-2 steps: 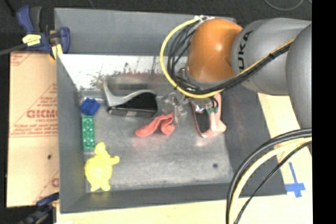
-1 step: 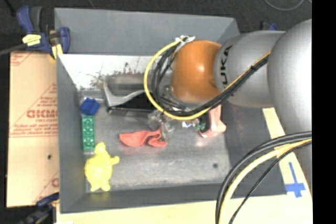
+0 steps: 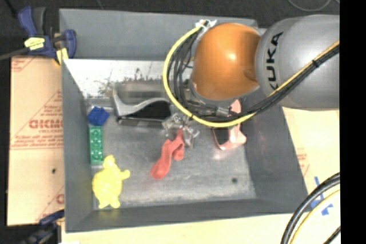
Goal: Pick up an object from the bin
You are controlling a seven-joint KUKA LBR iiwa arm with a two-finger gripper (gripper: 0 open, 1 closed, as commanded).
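My gripper (image 3: 181, 130) is low over the middle of the bin, under the orange-domed wrist. Its metal fingers are shut on the upper end of a long, limp red rubbery thing (image 3: 166, 160), which trails down and to the left onto the bin floor. Just to the left lies a grey and black stapler-like tool (image 3: 140, 109). To the right, a pink thing (image 3: 233, 138) is partly hidden under the arm.
Along the left wall lie a small blue piece (image 3: 97, 116), a green studded block (image 3: 95, 146) and a yellow soft toy figure (image 3: 109, 182) in the near left corner. The arm covers the bin's back right part.
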